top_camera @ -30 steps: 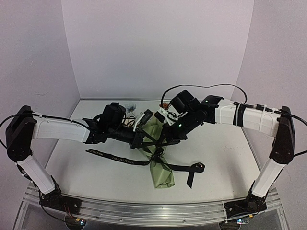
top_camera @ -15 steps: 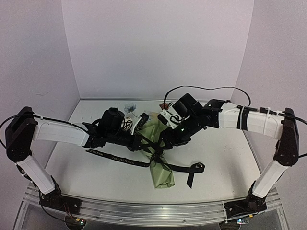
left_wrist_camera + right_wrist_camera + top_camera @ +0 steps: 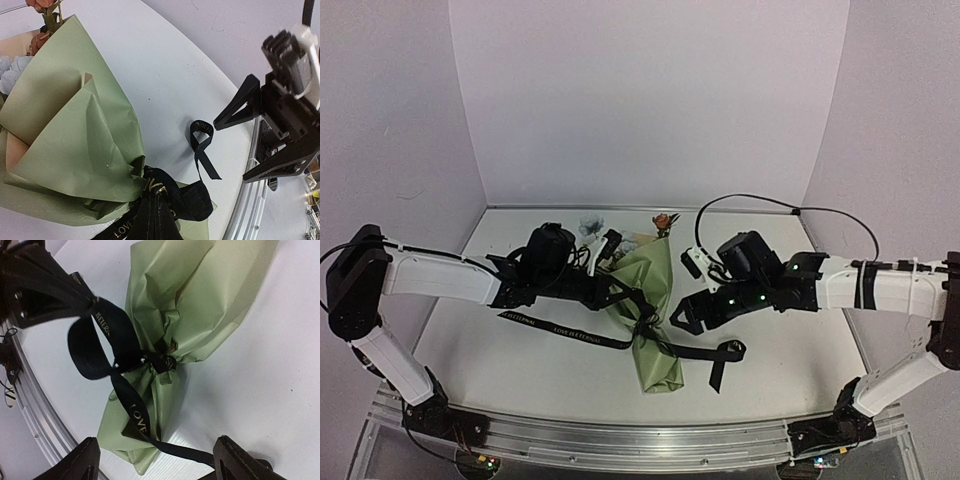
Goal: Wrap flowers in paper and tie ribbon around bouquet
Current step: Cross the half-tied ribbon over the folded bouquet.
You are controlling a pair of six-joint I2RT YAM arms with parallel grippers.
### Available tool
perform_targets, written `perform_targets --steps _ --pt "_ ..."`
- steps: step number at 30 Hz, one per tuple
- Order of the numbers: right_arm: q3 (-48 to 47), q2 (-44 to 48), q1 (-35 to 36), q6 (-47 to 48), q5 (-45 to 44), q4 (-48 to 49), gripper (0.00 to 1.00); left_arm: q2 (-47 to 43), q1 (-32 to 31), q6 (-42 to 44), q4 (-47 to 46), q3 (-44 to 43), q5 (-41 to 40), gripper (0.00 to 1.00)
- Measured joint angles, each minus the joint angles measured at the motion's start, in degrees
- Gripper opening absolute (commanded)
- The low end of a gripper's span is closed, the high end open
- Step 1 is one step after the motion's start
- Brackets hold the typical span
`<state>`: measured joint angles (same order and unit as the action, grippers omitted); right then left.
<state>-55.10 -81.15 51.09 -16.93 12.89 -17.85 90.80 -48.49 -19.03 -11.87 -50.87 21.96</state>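
Roughly near-to-far, bouquet (image 3: 655,280), flowers (image 3: 665,221) at far end.

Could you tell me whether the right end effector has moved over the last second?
Yes: the right end effector drew back rightward, off the crinkly olive-green paper bouquet.

The bouquet (image 3: 200,300) lies on the white table (image 3: 265,370), its green paper (image 3: 116,436) cinched by the knotted black ribbon (image 3: 131,407). A loop leads up left into the left gripper (image 3: 75,297); one tail trails between the widely spread fingers (image 3: 82,462) of the right gripper (image 3: 155,450)
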Motion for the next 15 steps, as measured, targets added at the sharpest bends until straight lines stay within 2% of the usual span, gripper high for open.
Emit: perform_targets --steps 5,9,15 --pt "8.0 -0.1 1.5 2.1 -1.1 8.3 0.73 -0.1 0.7 -0.8 0.7 0.0 -0.2 0.0" --pt "10.3 -2.3 2.1 3.4 -1.0 13.7 0.65 -0.2 0.9 -1.0 2.0 0.0 -0.1 0.0" --pt "10.5 -5.9 2.1 4.0 0.5 18.3 0.64 -0.4 1.2 -1.2 3.0 -0.3 -0.1 0.0"
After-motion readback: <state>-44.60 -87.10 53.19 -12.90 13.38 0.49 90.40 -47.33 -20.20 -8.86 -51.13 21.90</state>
